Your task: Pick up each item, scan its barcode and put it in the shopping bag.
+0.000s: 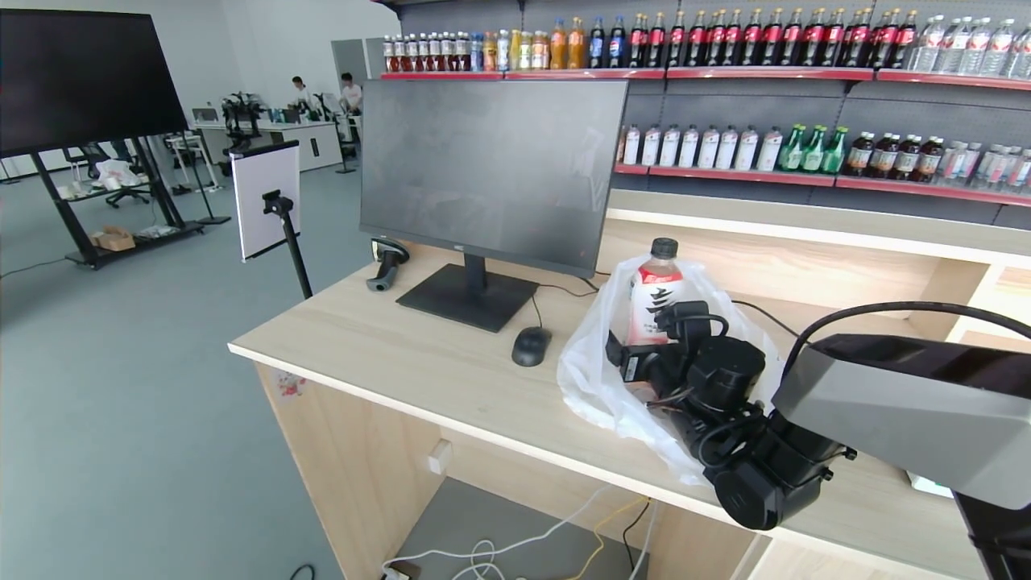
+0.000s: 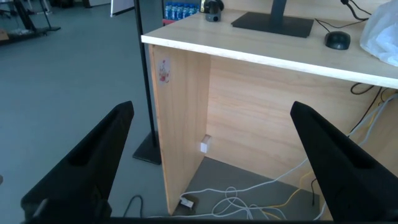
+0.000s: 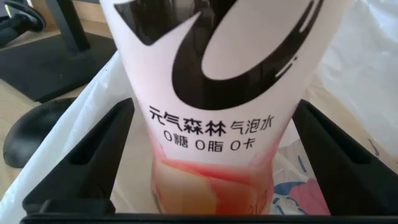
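A drink bottle [image 1: 654, 290] with a white and pink label and a black cap stands upright inside a translucent shopping bag [image 1: 592, 362] on the wooden counter [image 1: 387, 338]. My right gripper [image 1: 644, 358] reaches into the bag, open around the bottle's lower body. Up close, the bottle [image 3: 211, 93] sits between the right gripper's [image 3: 211, 118] two black fingers [image 3: 93, 155], with bag plastic [image 3: 354, 56] behind. My left gripper [image 2: 212, 111] hangs open and holds nothing, low beside the counter's left end, facing its side panel.
A monitor [image 1: 491, 169] stands at the counter's back, with a barcode scanner [image 1: 387, 264] on its left and a mouse [image 1: 532, 345] between its base and the bag. Drink shelves [image 1: 773, 157] line the wall behind. Cables [image 2: 249, 199] lie under the counter.
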`<state>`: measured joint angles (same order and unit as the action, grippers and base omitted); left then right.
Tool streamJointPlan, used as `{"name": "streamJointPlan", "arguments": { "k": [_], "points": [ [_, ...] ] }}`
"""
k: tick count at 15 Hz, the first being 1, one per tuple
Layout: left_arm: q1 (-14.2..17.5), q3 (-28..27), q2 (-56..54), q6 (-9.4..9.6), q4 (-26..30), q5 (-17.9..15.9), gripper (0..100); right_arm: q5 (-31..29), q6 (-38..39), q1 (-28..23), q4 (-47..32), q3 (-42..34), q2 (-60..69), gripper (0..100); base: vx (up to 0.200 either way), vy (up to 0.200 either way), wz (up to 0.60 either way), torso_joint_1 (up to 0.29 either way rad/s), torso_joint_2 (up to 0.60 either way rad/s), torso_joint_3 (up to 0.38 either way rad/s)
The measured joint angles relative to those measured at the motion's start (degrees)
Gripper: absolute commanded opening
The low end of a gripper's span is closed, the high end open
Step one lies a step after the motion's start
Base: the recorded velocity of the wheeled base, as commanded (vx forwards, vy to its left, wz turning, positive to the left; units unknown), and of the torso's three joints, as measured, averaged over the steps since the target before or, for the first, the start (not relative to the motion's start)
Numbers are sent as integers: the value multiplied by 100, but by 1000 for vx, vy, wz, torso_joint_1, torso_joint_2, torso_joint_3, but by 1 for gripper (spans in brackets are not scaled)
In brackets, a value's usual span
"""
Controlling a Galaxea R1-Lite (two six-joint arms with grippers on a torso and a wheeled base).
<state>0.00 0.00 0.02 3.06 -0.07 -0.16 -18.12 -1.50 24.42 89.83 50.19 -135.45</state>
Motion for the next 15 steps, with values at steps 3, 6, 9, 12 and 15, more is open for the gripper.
{"name": "streamJointPlan", "arguments": {
  "k": [3, 6, 9, 12, 15],
  "points": [
    [0, 0, 0, -6, 0, 0, 100, 2, -9, -2, 7, -99, 127, 100, 0, 0, 0, 0, 0, 0],
    [0, 0, 0, 0, 0, -2, 100, 0, -17, 6, 7, -280, 288, 100, 0, 0, 0, 0, 0, 0],
    [0, 0, 0, -6, 0, -2, 100, -5, -16, 72, 9, -512, 524, 100, 0, 0, 0, 0, 0, 0],
    [0, 0, 0, -24, 0, 0, 100, -6, 16, 91, 11, -741, 769, 100, 0, 0, 0, 0, 0, 0],
    [0, 0, 0, -173, 7, 2, 100, -6, 101, 96, 13, -973, 1070, 100, 0, 0, 0, 0, 0, 0]
  ]
}}
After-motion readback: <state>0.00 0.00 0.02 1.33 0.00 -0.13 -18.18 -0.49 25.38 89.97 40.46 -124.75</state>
